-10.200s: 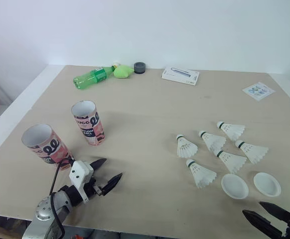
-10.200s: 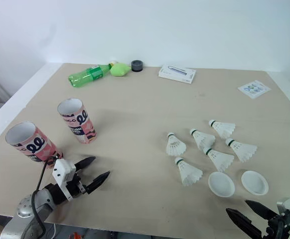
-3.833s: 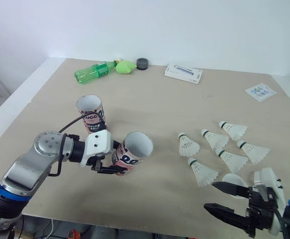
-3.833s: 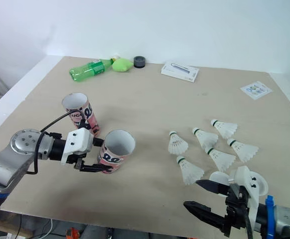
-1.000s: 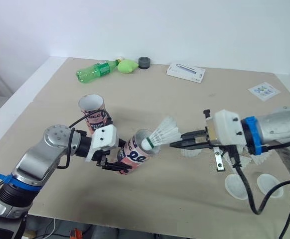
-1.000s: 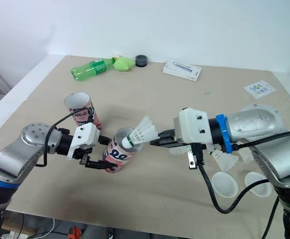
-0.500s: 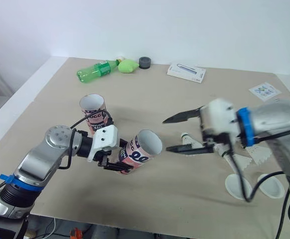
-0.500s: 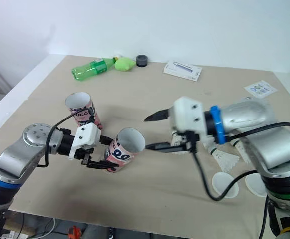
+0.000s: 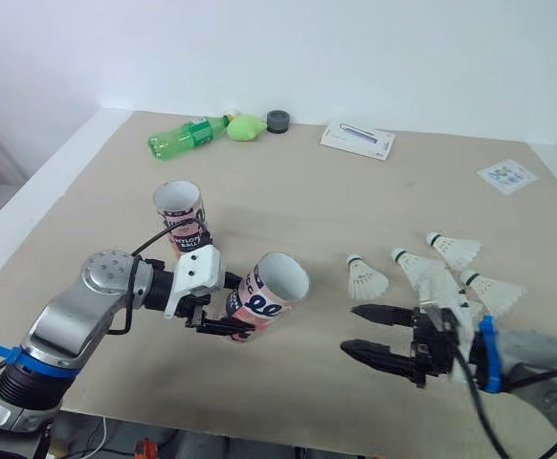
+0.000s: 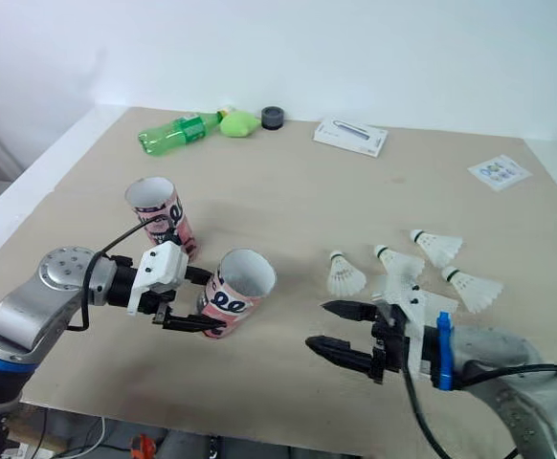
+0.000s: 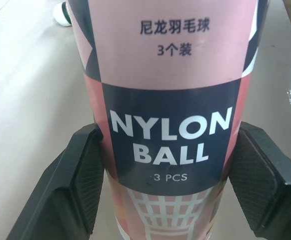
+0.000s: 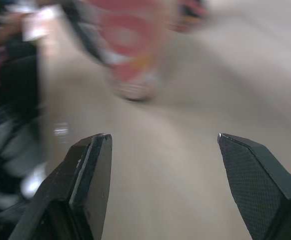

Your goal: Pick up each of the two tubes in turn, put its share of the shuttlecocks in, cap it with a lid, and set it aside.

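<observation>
Since half a second ago, our right gripper [image 9: 352, 328] has dropped away from the mouth of the held tube [image 9: 271, 290] and drawn back toward the near edge of the table [image 9: 288, 191]. It now hovers low, at about 4 o'clock from that tube. Its jaws are wide with nothing between them, and its fingertips aim toward 9 o'clock.

Our left gripper [image 9: 240, 304] has not changed its hold. It is clamped on the lower part of the held tube, and in the left wrist view one of its black fingers [image 11: 78, 185] presses each side of the "NYLON BALL" label. The tube is tilted, with its open mouth toward 2 o'clock. We cannot tell what is inside it.

We see the second tube [image 9: 183, 215] standing upright at 10 o'clock from the held one, apart from it. Five shuttlecocks [image 9: 363, 278] lie at 3 o'clock, just beyond the right gripper, and its body covers part of the group.

At 12 o'clock, along the far edge, lie a green bottle [image 9: 181, 142] and a white box [image 9: 357, 141].
</observation>
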Controlling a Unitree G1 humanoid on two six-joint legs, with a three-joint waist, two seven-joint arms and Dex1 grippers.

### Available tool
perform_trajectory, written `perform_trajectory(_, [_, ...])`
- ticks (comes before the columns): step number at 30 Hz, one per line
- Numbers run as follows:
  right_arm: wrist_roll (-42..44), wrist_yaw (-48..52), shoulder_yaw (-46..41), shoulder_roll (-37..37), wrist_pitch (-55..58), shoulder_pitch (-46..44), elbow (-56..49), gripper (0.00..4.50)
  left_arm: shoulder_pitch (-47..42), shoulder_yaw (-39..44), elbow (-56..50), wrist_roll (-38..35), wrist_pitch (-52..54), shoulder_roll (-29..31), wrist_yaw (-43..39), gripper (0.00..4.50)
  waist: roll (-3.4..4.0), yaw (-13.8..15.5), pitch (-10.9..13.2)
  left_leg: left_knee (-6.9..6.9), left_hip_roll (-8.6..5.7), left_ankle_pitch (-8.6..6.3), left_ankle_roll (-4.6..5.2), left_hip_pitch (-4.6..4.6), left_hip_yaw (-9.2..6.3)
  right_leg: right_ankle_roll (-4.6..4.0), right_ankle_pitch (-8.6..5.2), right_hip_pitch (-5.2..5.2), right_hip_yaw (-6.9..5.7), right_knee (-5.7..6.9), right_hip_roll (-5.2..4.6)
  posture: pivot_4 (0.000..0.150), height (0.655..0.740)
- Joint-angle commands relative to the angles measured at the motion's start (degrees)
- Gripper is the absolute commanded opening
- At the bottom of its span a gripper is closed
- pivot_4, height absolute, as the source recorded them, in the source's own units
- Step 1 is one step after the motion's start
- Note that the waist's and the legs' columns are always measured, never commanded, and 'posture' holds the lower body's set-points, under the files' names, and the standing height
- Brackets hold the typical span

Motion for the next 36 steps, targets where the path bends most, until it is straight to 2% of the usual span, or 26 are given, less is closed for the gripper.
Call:
perform_trajectory(1, [-4.79, -4.73, 3.91, 2.31, -1.74, -1.09, 1.71, 3.63, 0.55, -2.15, -0.92, -0.13, -0.16, 0.17, -0.74, 3.15, -0.07, -0.28, 0.02, 0.0, 0.0, 0.04, 0.04, 0.03, 0.0, -0.11, -0.03, 0.02, -0.01, 0.0, 0.0, 0.15, 0.7294])
perform_trajectory(6, [-11.92, -10.48, 8.91, 6.68, -4.03, -6.09, 6.88, 3.63, 0.1, -2.62, -1.07, -0.24, -0.21, -0.02, -0.73, 3.15, -0.05, -0.48, 0.02, 0.0, 0.01, 0.12, 0.09, 0.02, 0.03, -0.27, -0.03, -0.01, 0.04, 0.0, 0.0, 0.15, 0.7294])
perform_trajectory(10, [-16.05, -12.19, 10.89, 7.63, -5.09, -7.92, 9.66, 3.63, -0.17, -2.81, -1.02, 0.09, -0.22, -0.13, -0.52, 3.15, -0.05, -0.42, 0.02, -0.01, -0.02, 0.11, 0.09, -0.05, -0.02, -0.07, 0.1, -0.02, -0.01, 0.0, -0.01, 0.15, 0.7294])
perform_trajectory(15, [-15.32, -11.61, 9.59, 7.92, -4.65, -8.58, 9.87, 3.63, 0.03, -2.46, -1.6, -0.47, 0.57, -0.34, 0.01, 3.15, -0.05, -0.42, 0.02, -0.05, -0.04, 0.09, 0.08, -0.08, -0.02, -0.14, 0.1, -0.04, -0.02, -0.01, -0.03, 0.15, 0.7294])
perform_trajectory(25, [-21.71, -15.68, 13.52, 12.25, -5.45, -15.43, 17.16, 3.63, 0.57, -1.83, -2.47, -0.88, 1.69, -0.16, 1.11, 3.15, -0.04, -0.59, 0.03, -0.03, -0.04, 0.15, 0.14, -0.06, -0.01, -0.07, 0.14, -0.03, 0.0, -0.01, -0.03, 0.15, 0.7294])
perform_trajectory(28, [-23.53, -15.6, 14.08, 12.19, -6.61, -15.65, 18.71, 2.83, 0.73, -1.65, -2.76, -1.02, 1.97, -0.13, 1.48, 3.15, -0.04, -0.59, 0.03, -0.03, -0.06, 0.14, 0.13, -0.09, -0.01, -0.09, 0.15, -0.04, 0.0, -0.02, -0.05, 0.15, 0.7294])
perform_trajectory(31, [-24.57, -15.4, 13.6, 12.02, -7.56, -15.45, 19.81, 1.42, 1.09, -1.29, -3.26, -1.23, 2.4, 0.05, 1.66, 3.15, -0.03, -0.6, 0.03, -0.05, -0.06, 0.14, 0.13, -0.08, -0.02, -0.1, 0.15, -0.05, -0.01, -0.02, -0.04, 0.15, 0.7294])
perform_trajectory(34, [-24.6, -14.75, 12.97, 12.02, -8.09, -15.42, 20.03, 0.25, 1.24, -1.12, -3.61, -1.39, 2.75, 0.13, 1.86, 3.15, -0.03, -0.6, 0.03, -0.05, -0.06, 0.14, 0.13, -0.07, -0.02, -0.08, 0.15, -0.04, -0.01, -0.02, -0.04, 0.15, 0.7294])
perform_trajectory(36, [-25.03, -14.81, 12.9, 11.89, -8.26, -15.76, 20.51, 0.09, 1.31, -1.11, -3.81, -1.45, 2.86, 0.2, 2.02, 3.15, -0.03, -0.61, 0.03, -0.05, -0.06, 0.14, 0.13, -0.07, -0.02, -0.07, 0.15, -0.04, 0.0, -0.02, -0.04, 0.15, 0.7294])
